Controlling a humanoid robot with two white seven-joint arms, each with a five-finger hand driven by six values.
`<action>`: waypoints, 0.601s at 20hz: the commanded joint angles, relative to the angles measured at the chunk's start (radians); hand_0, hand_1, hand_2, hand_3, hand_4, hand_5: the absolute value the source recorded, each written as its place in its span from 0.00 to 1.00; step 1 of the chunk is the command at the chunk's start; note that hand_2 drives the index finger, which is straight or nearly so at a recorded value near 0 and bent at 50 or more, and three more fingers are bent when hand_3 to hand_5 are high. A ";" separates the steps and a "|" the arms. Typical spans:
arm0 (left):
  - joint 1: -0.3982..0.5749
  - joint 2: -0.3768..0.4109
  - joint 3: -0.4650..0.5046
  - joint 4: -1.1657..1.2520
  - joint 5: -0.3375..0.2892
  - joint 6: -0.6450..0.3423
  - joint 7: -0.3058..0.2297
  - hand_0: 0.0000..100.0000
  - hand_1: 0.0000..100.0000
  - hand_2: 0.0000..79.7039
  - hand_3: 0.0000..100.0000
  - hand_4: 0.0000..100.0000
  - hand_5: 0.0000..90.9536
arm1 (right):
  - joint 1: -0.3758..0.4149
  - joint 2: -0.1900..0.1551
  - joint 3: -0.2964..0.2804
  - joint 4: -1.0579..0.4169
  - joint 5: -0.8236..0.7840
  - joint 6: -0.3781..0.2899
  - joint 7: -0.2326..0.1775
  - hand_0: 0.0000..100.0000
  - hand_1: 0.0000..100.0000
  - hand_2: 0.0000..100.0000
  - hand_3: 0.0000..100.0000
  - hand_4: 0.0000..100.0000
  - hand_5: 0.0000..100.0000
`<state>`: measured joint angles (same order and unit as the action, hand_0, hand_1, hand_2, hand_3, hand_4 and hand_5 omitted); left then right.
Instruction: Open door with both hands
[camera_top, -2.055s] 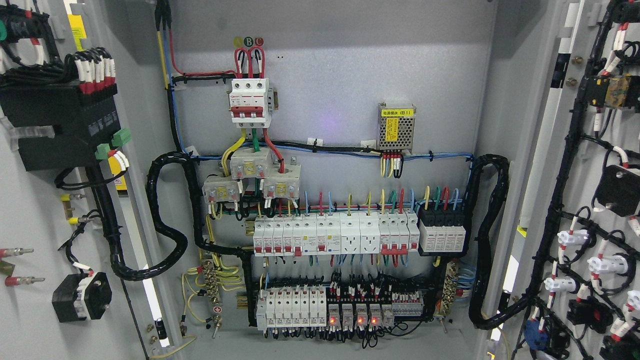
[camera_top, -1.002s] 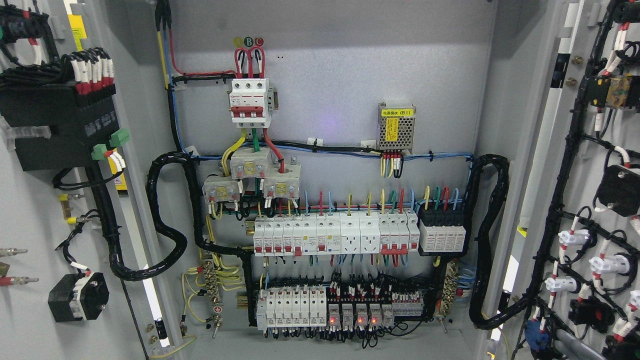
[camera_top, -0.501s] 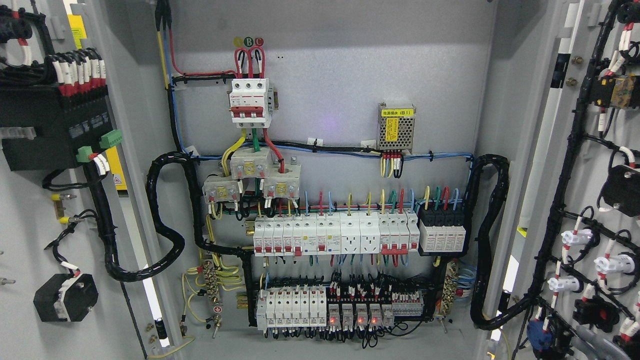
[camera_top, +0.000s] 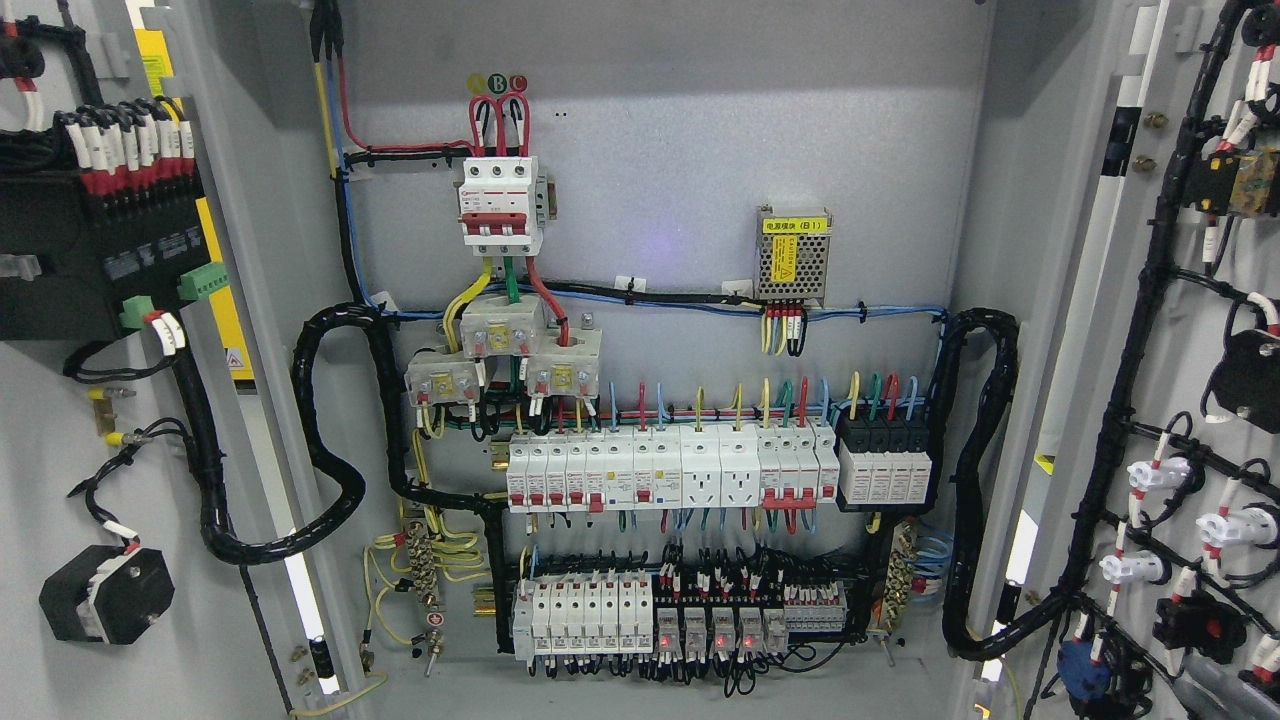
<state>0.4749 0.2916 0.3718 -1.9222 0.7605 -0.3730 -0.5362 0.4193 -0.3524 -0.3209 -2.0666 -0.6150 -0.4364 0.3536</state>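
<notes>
Both doors (camera_top: 60, 480) (camera_top: 1200, 330) stand wide — at nine and three o'clock — exposing breakers (camera_top: 660, 478); you'll see only part of one hand, grip unknowable.

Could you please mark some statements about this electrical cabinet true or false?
1. Both cabinet doors stand open. True: the left door and the right door are swung aside.
2. The three-pole breaker sits below the socket modules. False: it is above them.
3. The power supply module carries a yellow label. True.
4. A robot hand grips the right door. False: no grip is visible.
5. The bottom-row relays show red lights. True.
</notes>
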 joint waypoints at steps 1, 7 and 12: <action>-0.004 0.052 0.093 0.048 0.043 0.011 -0.004 0.00 0.00 0.00 0.00 0.00 0.00 | 0.015 0.050 -0.055 0.006 -0.003 0.001 -0.001 0.24 0.00 0.00 0.00 0.00 0.00; -0.027 0.080 0.124 0.086 0.045 0.011 -0.011 0.00 0.00 0.00 0.00 0.00 0.00 | 0.027 0.081 -0.084 0.006 -0.018 0.001 -0.001 0.24 0.00 0.00 0.00 0.00 0.00; -0.035 0.115 0.128 0.120 0.088 0.011 -0.011 0.00 0.00 0.00 0.00 0.00 0.00 | 0.047 0.079 -0.107 0.005 -0.040 -0.001 -0.001 0.24 0.00 0.00 0.00 0.00 0.00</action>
<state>0.4492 0.3468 0.4497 -1.8634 0.8155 -0.3623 -0.5473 0.4507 -0.3025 -0.3766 -2.0624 -0.6378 -0.4361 0.3596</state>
